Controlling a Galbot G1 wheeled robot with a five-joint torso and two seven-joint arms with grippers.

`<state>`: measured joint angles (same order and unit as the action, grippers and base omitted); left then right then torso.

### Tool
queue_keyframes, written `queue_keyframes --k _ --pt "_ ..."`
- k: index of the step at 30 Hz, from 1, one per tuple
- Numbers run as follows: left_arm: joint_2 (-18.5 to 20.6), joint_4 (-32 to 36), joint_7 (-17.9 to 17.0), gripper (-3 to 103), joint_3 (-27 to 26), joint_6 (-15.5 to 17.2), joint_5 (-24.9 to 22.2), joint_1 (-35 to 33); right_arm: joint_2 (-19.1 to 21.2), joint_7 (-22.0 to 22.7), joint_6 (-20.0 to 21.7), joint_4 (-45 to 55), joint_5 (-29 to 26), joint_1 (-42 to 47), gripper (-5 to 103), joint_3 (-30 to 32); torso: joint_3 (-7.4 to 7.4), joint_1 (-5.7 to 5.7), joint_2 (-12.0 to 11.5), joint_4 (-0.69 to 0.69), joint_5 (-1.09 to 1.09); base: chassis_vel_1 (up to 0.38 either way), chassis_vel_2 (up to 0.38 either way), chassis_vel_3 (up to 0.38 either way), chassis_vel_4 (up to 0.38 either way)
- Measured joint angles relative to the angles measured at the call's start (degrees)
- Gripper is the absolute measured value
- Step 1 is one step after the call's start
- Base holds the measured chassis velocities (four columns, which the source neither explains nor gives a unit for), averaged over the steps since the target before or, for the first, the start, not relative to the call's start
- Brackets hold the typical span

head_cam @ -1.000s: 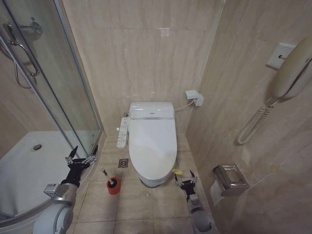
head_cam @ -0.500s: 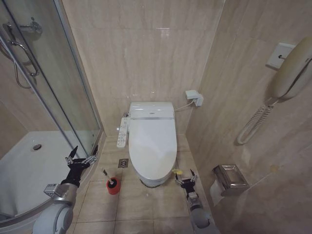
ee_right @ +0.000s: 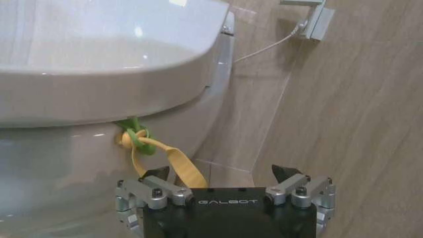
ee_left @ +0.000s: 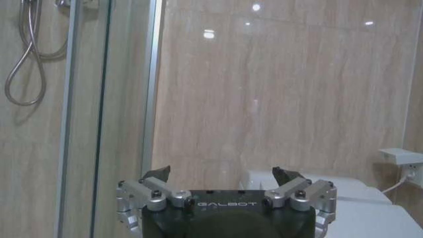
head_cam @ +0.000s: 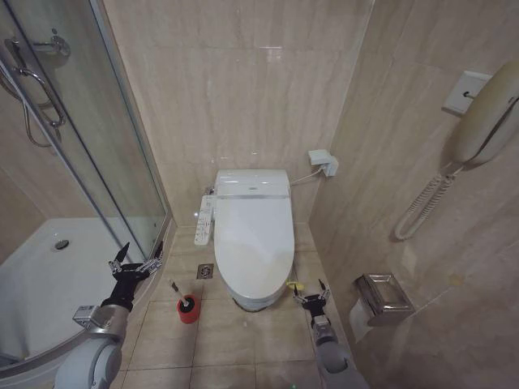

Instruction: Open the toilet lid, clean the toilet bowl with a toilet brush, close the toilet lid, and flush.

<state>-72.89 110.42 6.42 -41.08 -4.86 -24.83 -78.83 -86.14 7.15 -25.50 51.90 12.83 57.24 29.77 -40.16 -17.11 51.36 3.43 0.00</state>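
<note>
The white toilet lid (head_cam: pixel 253 239) lies shut over the toilet bowl (head_cam: pixel 253 303), with the button strip (head_cam: pixel 204 220) along its left side. A yellow-green band (head_cam: pixel 293 285) hangs from the lid's front right edge. My right gripper (head_cam: pixel 312 296) is open, low over the floor just beside that band. In the right wrist view the band (ee_right: pixel 162 156) dangles from the lid (ee_right: pixel 99 54) in front of the open right gripper (ee_right: pixel 223 174), nearer one finger. The toilet brush (head_cam: pixel 180 297) stands in a red cup (head_cam: pixel 188 311) left of the bowl. My left gripper (head_cam: pixel 135 263) is open, raised by the shower door.
A glass shower enclosure (head_cam: pixel 97 162) closes off the left. A floor drain (head_cam: pixel 204 271) sits between cup and bowl. On the right wall are a steel paper holder (head_cam: pixel 381 298), a wall phone (head_cam: pixel 486 113) and a socket box (head_cam: pixel 323 160). Floor space is narrow.
My right gripper has crept slightly forward toward the yellow-green band. The left arm, the lid and the brush have not moved.
</note>
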Motion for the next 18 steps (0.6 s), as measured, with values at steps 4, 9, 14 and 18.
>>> queue_keyframes --k 4,9,14,18 --pt "0.0 0.0 0.0 100 0.0 0.0 0.0 0.0 0.0 -0.2 0.1 -0.4 0.0 -0.3 100 0.1 0.00 0.00 0.0 0.00 0.00 0.000 0.000 0.000 0.000" --pt "0.0 0.0 0.0 100 0.0 0.0 0.0 0.0 0.1 -0.1 0.0 -1.1 0.0 -0.7 100 0.3 0.00 0.00 0.0 0.00 0.00 0.000 0.000 0.000 0.000" --pt "0.0 0.0 0.0 100 0.0 0.0 0.0 0.0 0.4 -0.1 0.0 -1.1 -0.6 -0.8 102 0.4 0.00 0.00 0.0 0.00 -0.01 0.000 0.000 0.000 0.000" --pt "0.0 0.0 0.0 100 0.0 0.0 0.0 0.0 0.6 -0.6 -0.6 -1.2 -0.9 -0.8 102 0.4 0.00 0.00 0.0 0.00 0.00 0.000 0.000 0.000 0.000"
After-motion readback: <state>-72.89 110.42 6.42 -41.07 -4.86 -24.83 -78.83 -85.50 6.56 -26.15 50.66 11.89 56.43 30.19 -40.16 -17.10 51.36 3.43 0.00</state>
